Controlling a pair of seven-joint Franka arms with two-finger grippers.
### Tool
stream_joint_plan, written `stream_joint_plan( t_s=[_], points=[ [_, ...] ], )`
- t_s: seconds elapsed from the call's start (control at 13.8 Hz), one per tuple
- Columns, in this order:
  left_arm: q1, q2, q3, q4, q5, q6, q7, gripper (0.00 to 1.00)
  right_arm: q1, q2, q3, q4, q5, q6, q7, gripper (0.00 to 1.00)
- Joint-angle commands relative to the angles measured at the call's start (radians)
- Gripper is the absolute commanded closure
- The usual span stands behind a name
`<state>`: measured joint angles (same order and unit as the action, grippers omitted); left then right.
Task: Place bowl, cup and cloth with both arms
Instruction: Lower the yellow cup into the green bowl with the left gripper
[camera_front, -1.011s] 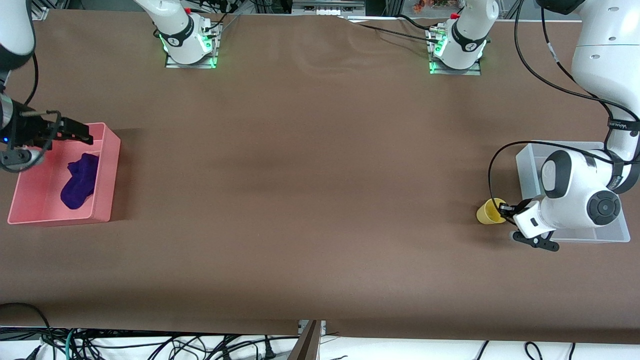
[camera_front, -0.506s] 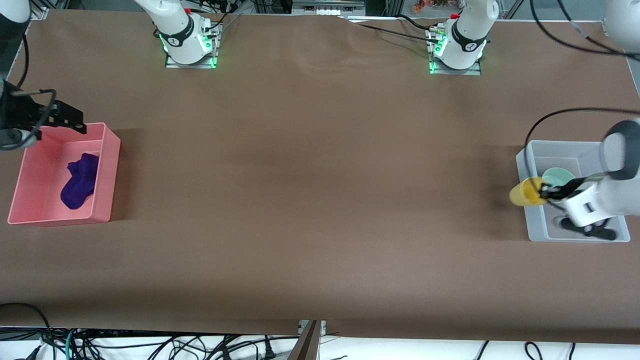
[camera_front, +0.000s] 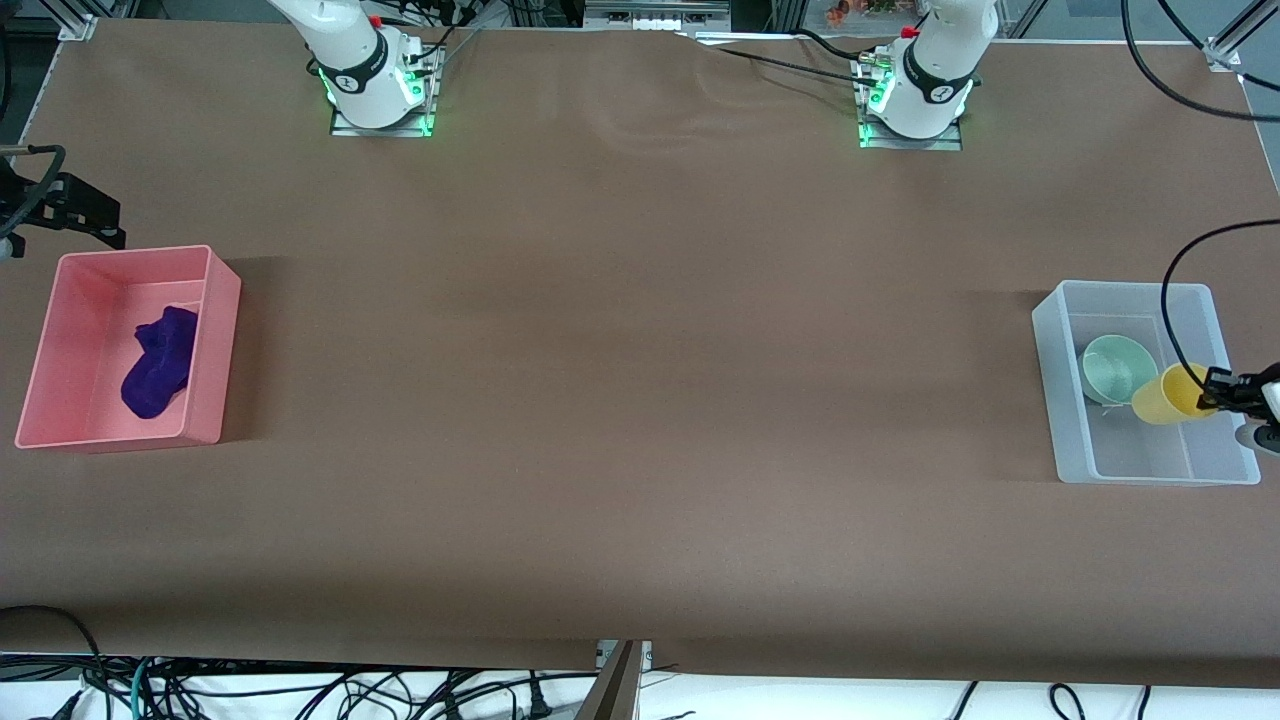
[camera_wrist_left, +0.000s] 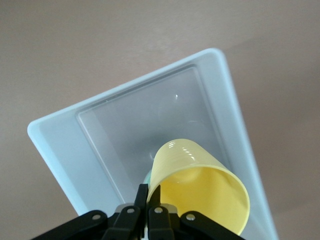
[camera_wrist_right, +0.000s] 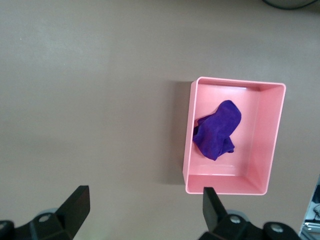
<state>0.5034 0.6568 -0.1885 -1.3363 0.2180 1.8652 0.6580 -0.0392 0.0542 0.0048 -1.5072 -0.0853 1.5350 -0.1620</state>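
The yellow cup (camera_front: 1163, 396) hangs tilted over the clear bin (camera_front: 1048, 335), pinched by its rim in my left gripper (camera_front: 1222, 387). In the left wrist view the cup (camera_wrist_left: 200, 182) is held at its rim by the shut gripper (camera_wrist_left: 150, 194), above the clear bin (camera_wrist_left: 50, 145). The pale green bowl (camera_front: 1115, 368) lies in that bin, beside the cup. The purple-blue cloth (camera_front: 158, 362) lies in the pink bin (camera_front: 222, 300). My right gripper (camera_front: 105, 225) is open and empty, up in the air just off the pink bin's edge. The right wrist view shows the cloth (camera_wrist_right: 217, 129) in the pink bin (camera_wrist_right: 227, 189) and the open gripper (camera_wrist_right: 145, 200).
The pink bin stands at the right arm's end of the brown table, the clear bin at the left arm's end. The arm bases (camera_front: 378, 85) stand along the table's edge farthest from the front camera. A black cable (camera_front: 1175, 300) loops over the clear bin.
My left gripper lifted the cup from the table beside the clear bin and carried it over the bin. My right gripper rose and drew away from the pink bin.
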Motion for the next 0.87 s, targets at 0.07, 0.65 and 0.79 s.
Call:
stream_joint_plan(
  t_s=[0.07,0.65,0.79],
  points=[
    [0.003,0.069,-0.012,0.020,-0.017,0.081,0.022,1.00,-0.007,-0.004,0.010,0.015,0.026,-0.033,0.067,0.00],
    [0.070,-0.110,-0.022,-0.244,-0.011,0.026,0.031,1.00,-0.008,0.009,0.004,0.018,0.050,-0.042,0.065,0.00],
    [0.098,-0.137,-0.022,-0.335,-0.005,0.127,0.031,1.00,-0.008,0.009,0.006,0.018,0.050,-0.039,0.065,0.00]
  ],
)
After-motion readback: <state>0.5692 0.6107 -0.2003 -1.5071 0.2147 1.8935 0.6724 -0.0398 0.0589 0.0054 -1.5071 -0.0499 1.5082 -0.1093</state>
